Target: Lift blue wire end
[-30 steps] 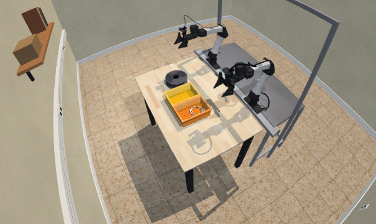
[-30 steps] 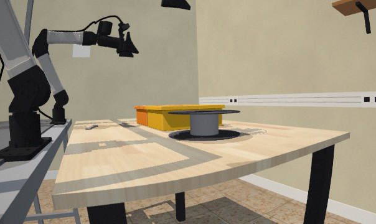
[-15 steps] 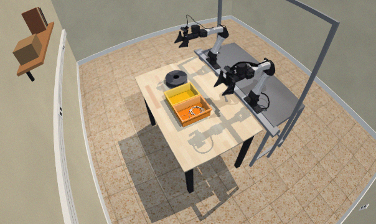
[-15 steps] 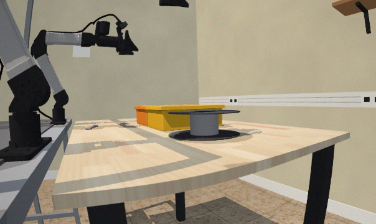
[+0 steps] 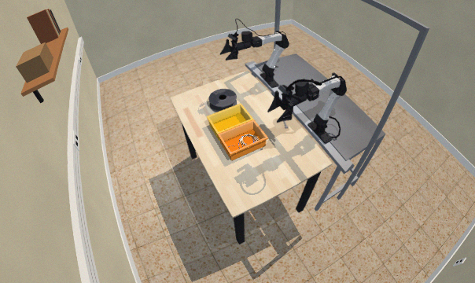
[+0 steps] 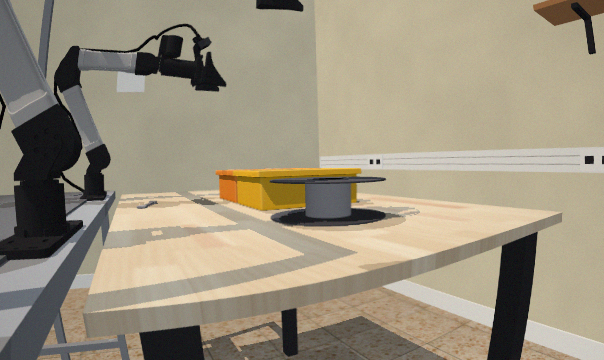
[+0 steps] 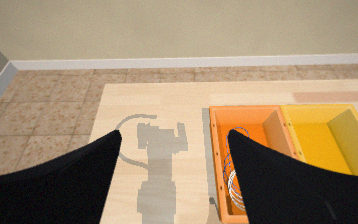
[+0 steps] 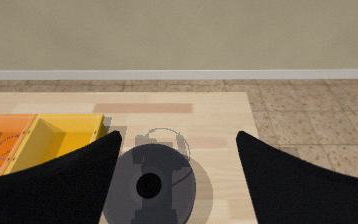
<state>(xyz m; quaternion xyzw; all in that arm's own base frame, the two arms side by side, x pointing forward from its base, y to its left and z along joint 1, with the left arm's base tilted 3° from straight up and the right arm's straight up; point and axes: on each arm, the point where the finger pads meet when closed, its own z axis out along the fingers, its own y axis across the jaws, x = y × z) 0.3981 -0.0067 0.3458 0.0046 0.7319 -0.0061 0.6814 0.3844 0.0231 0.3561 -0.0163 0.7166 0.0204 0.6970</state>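
Blue wire lies in the orange crate (image 5: pixel 250 151) (image 6: pixel 227 188) (image 7: pixel 214 160), looped beside a white coil (image 5: pixel 242 139). Its ends are hard to pick out from where I stand (thin stuff, this). Left gripper (image 5: pixel 274 115) (image 6: pixel 221 88) (image 7: pixel 174 132): fingers spread wide, nothing between them, up in the air well above the table (image 5: pixel 230 196) (image 6: pixel 332 270) (image 7: pixel 190 100) (image 8: pixel 220 105). Right gripper (image 5: pixel 223 56) (image 8: pixel 179 133): also wide and empty, raised. Yellow crate (image 5: pixel 230 110) (image 6: pixel 247 192) (image 7: pixel 350 134) (image 8: pixel 80 125) adjoins the orange one; dark spool (image 5: pixel 215 103) (image 6: pixel 328 200) (image 8: pixel 180 175) stands near the yellow crate. Wire not lifted.
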